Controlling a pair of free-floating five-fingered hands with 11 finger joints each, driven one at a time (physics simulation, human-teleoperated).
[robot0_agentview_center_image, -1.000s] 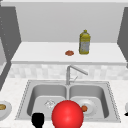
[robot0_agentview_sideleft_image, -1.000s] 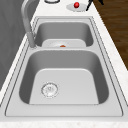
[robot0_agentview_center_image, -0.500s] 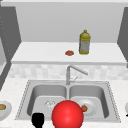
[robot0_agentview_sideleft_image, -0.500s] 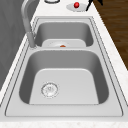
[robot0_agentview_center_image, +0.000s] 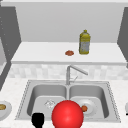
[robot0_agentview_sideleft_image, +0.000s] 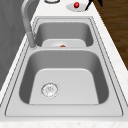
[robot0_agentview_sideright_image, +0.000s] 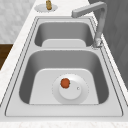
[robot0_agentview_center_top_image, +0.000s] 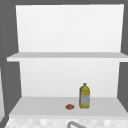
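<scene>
**Dark hand beside a red sphere at the front of the sink**

Closest in the front view, a large red sphere (robot0_agentview_center_image: 67, 114) sits low in the middle of the picture and overlaps the front edge of the sink (robot0_agentview_center_image: 50, 82). Just to its left is the left hand (robot0_agentview_center_image: 38, 120), a dark shape with a narrow gap between it and the sphere. I cannot tell whether its fingers are straight or curled, or whether it touches anything.

Behind them lies the double sink. The left basin holds only its drain (robot0_agentview_center_image: 49, 103). In the right basin a white plate (robot0_agentview_center_image: 91, 107) lies flat, with a small orange-red piece (robot0_agentview_center_image: 84, 108) on it, off to the plate's left side.

On the counter left of the sink is a second plate (robot0_agentview_center_image: 5, 113) carrying a brownish lump (robot0_agentview_center_image: 2, 107). In the left side view a third plate (robot0_agentview_sideleft_image: 71, 7) lies on the counter at the sink's far end, with a red blob (robot0_agentview_sideleft_image: 76, 4) on it. A hand (robot0_agentview_sideleft_image: 93, 2) shows just beside that plate, on the side towards the floor. Which hand it is, and how its fingers are set, cannot be told.

The faucet (robot0_agentview_center_image: 68, 75) rises behind the divider between the basins, with its spout pointing to the right.

Farthest back, a white shelf (robot0_agentview_center_image: 37, 52) carries a yellow bottle (robot0_agentview_center_image: 84, 42), standing upright. A reddish disc (robot0_agentview_center_image: 69, 53) lies near it on its left. A higher shelf (robot0_agentview_center_top_image: 62, 55) runs above.
</scene>
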